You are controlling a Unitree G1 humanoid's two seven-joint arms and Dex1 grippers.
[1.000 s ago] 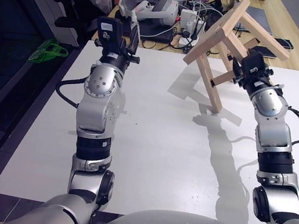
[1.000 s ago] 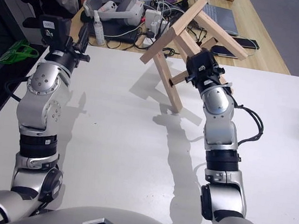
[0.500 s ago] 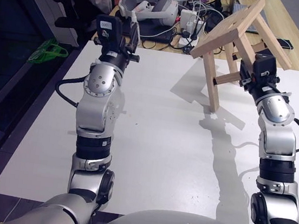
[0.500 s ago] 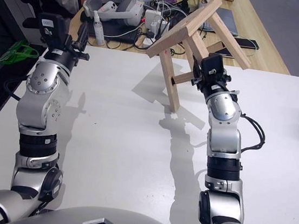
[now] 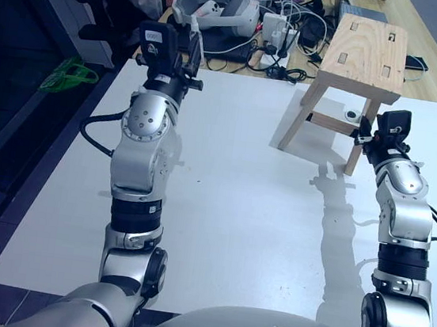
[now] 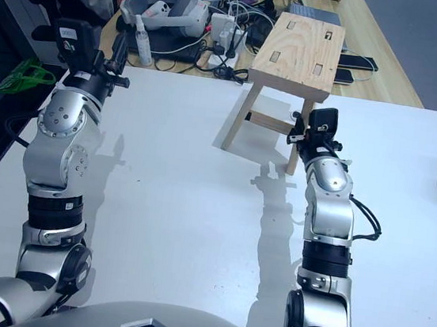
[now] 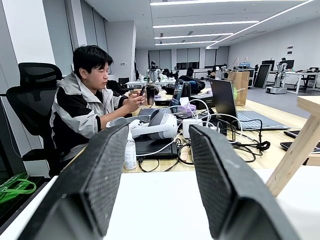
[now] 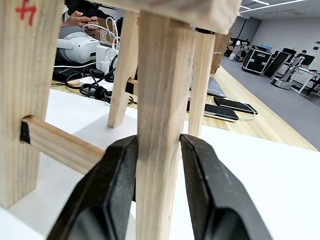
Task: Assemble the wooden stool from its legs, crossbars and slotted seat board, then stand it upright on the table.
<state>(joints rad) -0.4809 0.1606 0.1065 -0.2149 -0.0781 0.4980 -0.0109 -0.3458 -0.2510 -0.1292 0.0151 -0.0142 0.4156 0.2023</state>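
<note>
Table [image 5: 228, 213] is carrying the stool [image 5: 368, 46], which is standing upright on its legs directly ahead of the right gripper [image 8: 159, 150]. That gripper is clamping one leg [image 8: 162, 75] low down, with a crossbar [image 8: 60, 145] just beside it. Left gripper [image 7: 159, 135] is hanging raised, well apart from the stool, fingers spread on nothing. Judgement: stool is looking stiff, light and grippy; joints possibly press-fit, so hold a leg near a crossbar, not mid-crossbar.
</note>
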